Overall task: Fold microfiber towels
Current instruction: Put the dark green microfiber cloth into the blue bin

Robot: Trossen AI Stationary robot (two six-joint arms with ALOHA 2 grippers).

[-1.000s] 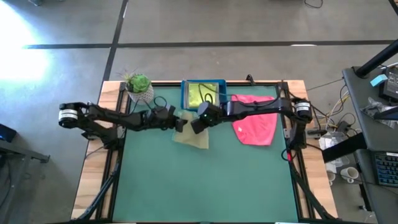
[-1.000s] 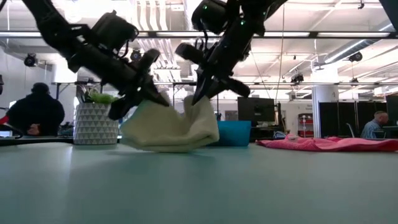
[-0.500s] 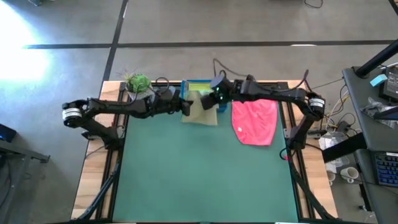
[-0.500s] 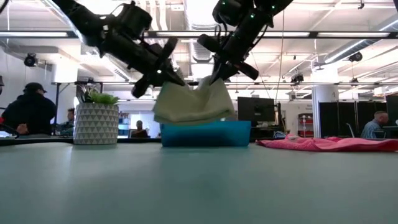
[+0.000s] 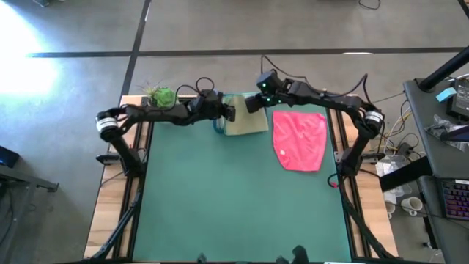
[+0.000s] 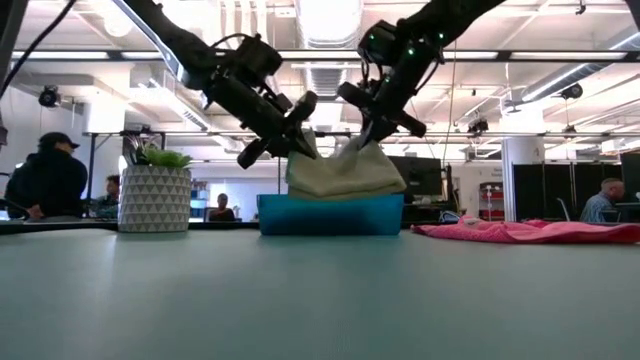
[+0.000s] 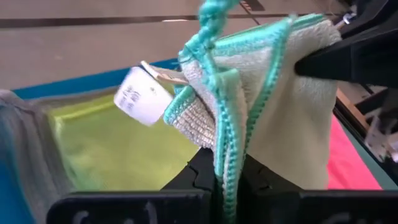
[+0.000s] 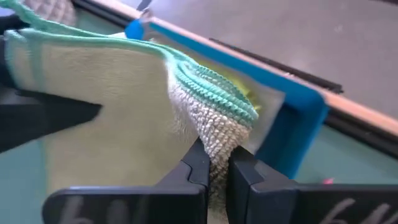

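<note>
A folded pale sage towel (image 5: 247, 122) with teal edging hangs between my two grippers over the blue tray (image 6: 330, 214) at the table's far edge. My left gripper (image 5: 229, 114) is shut on its left end and my right gripper (image 5: 255, 105) on its right end. In the low view the towel (image 6: 345, 175) sags down to the tray's rim; whether it touches the rim, I cannot tell. A lime green towel (image 7: 112, 143) lies in the tray. A hot pink towel (image 5: 300, 139) lies spread flat on the table to the tray's right. My left gripper pinches several teal-edged layers at the towel's left upper corner (image 7: 225, 163) between its two fingers. The fingers slant down from the table's left. The towel hangs slack below them, off the table. My right gripper pinches the bunched layers at the towel's right upper corner (image 8: 217, 142) between its two fingers (image 8: 245, 171). The fingers slant down from the table's right. The cloth hangs slack toward the other gripper, off the table.
A potted plant (image 5: 163, 97) in a white patterned pot (image 6: 154, 198) stands at the far left corner, close to my left arm. A white tag (image 7: 140, 96) sticks out of the towel. The green table top (image 5: 234, 198) lies open toward the near edge.
Both grippers have gone up and toward the table's far edge, staying shut on the sage towel. The towel, which lay partly on the table a second ago, is lifted clear and now hangs over the blue tray.
</note>
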